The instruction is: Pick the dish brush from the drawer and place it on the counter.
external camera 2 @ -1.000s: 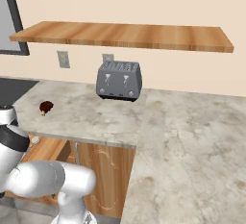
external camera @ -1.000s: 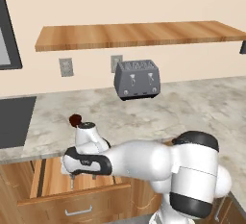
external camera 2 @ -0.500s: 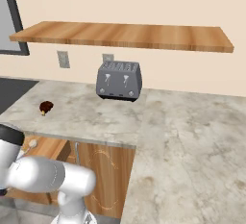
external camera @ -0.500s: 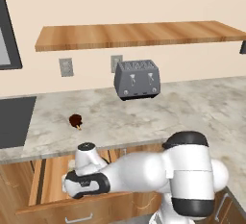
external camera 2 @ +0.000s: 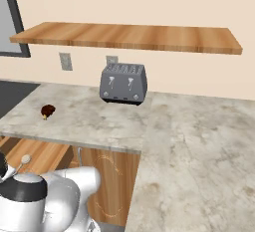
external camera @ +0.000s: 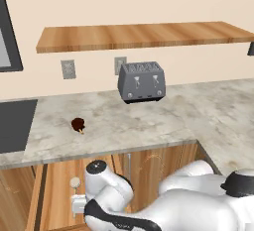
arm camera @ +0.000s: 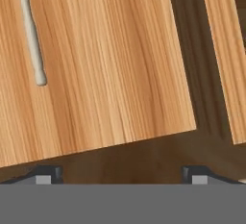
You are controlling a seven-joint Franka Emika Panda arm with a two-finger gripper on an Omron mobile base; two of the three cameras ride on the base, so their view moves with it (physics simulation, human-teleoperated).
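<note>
**Brush in drawer, not gripped**

Thin pale cream dish brush (arm camera: 31, 35) lies flat on the light-wood drawer (arm camera: 110, 69) floor, well apart from the two-finger gripper (arm camera: 122, 174). Jaws spread wide, nothing between them. Drawer sits below the beige-grey marbled stone counter (external camera: 149, 121), which carries a grey toaster (external camera: 142, 81).

The tabletop (external camera: 149, 121) is carrying a grey toaster (external camera: 142, 81) near the wall and a small dark brown round thing (external camera: 78, 124) nearer its front edge, well apart. Below it, the drawer (arm camera: 110, 64) is standing open, the dish brush (arm camera: 30, 33) lying flat on its wood floor.
</note>
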